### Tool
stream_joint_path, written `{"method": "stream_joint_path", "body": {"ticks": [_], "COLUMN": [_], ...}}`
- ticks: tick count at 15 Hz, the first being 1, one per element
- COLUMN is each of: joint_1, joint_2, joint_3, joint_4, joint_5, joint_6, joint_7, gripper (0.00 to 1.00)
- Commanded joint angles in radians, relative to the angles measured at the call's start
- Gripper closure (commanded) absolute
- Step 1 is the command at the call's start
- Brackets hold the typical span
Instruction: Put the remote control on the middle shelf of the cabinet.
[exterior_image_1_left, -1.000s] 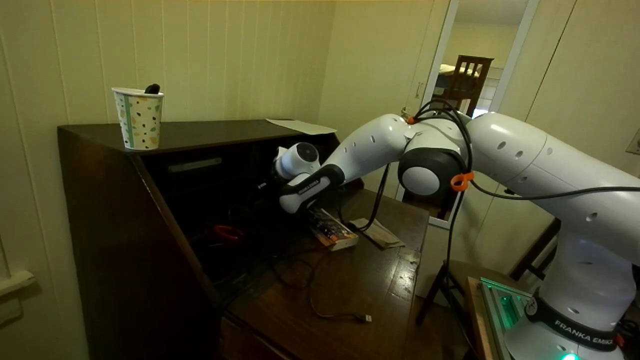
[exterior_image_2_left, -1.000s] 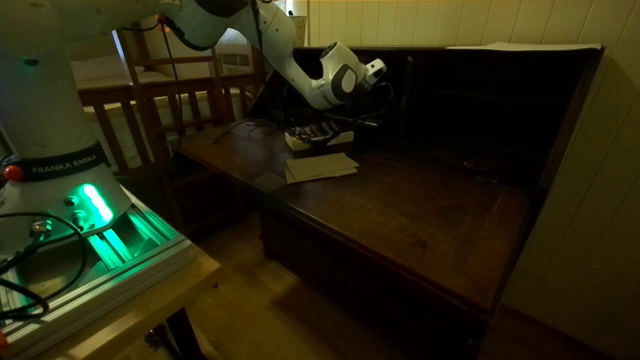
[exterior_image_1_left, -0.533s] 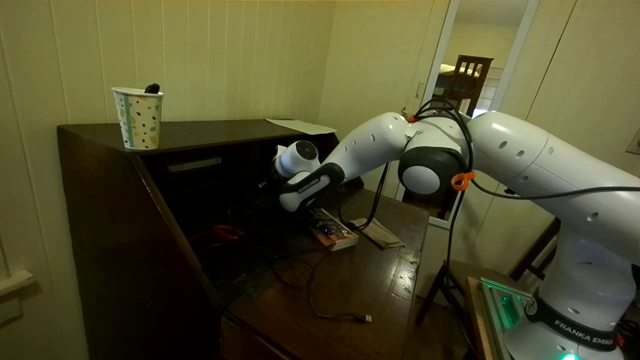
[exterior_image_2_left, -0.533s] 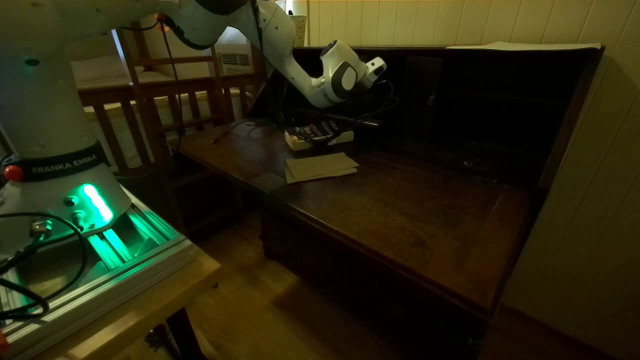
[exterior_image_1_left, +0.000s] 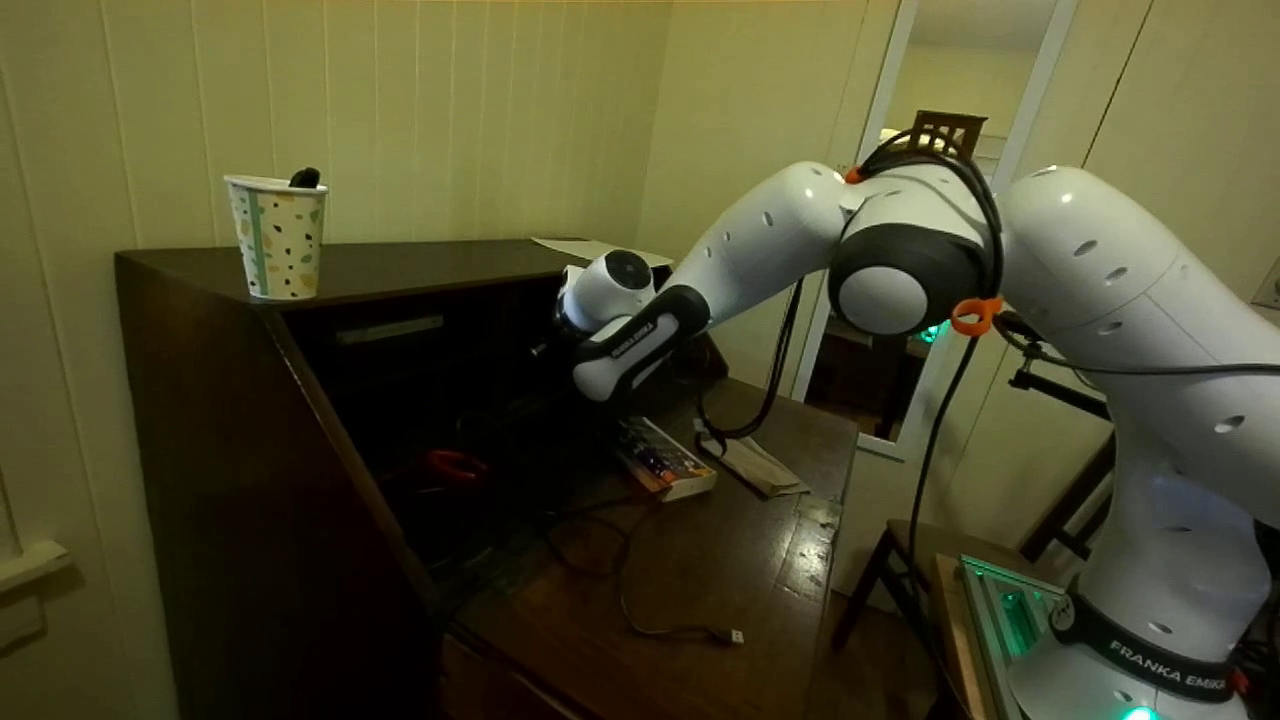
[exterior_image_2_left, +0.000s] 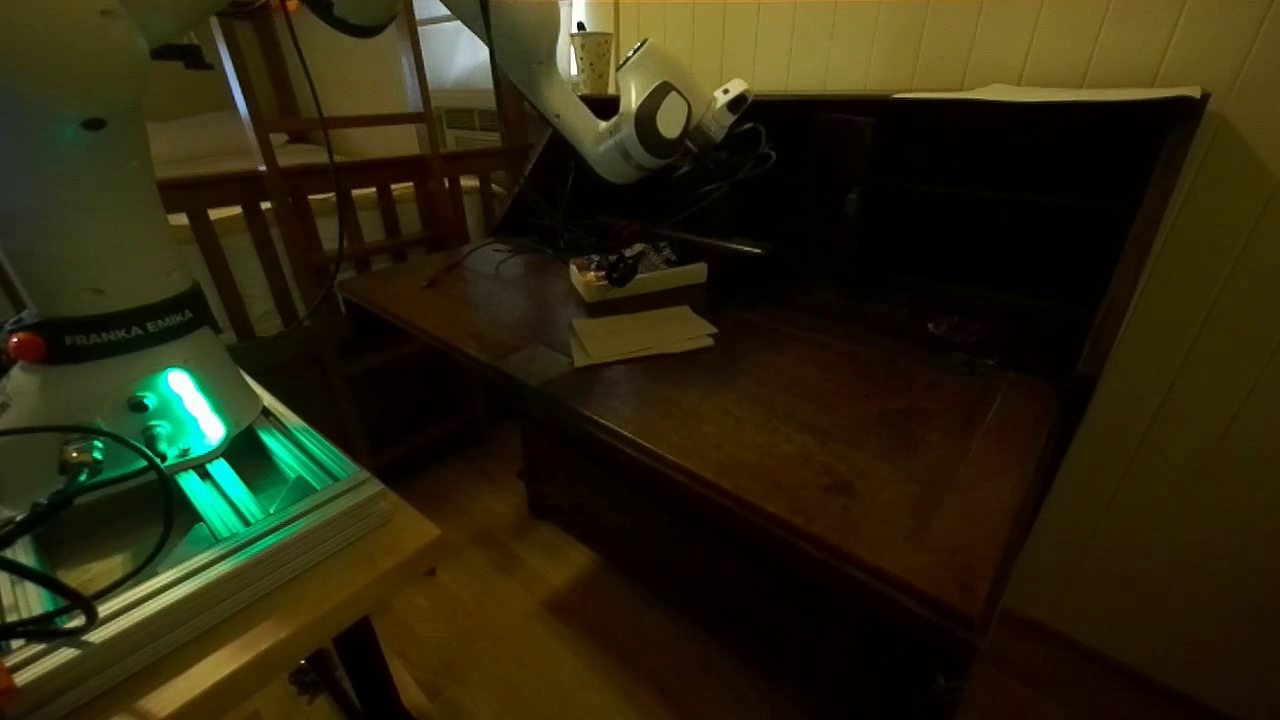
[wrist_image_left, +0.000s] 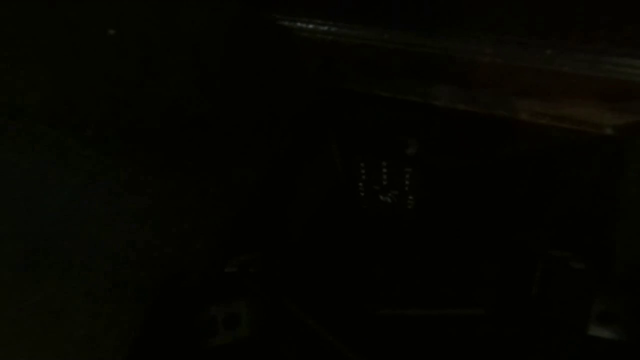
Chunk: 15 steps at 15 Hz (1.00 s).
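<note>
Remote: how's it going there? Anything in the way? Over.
Fingers wide apart. Remote ahead, not held; what it rests on, too dark to tell. Obstructions: also too dark.

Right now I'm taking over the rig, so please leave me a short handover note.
Gripper: open, jaws wide apart, in deep shadow at the cabinet.
Remote control: its pale button marks show ahead of the jaws, apparently ungripped; too dark to tell which shelf.
Done: placement cannot be confirmed.
Left: check whether it lies on the middle shelf, then probably back out.
</note>
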Motion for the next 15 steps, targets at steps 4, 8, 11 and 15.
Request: {"method": "stream_joint_path", "body": {"ticks": [4, 8, 11, 15], "joint_1": [0.304, 0.533, 0.67, 0.806], "joint_2": [-0.246, -0.336, -0.462, -0.605], "joint_3": [-0.257, -0.513, -0.654, -0.842], "joint_4": [-0.385, -0.598, -0.753, -0.856], "joint_5": [-0.016, -0.148, -0.21, -0.278], "joint_6": [-0.122, -0.154, -0.123, -0.126], "joint_7": [0.019, 0.092, 0.03, -0.077], "gripper": [0.0, 0.0, 0.0, 0.0]}}
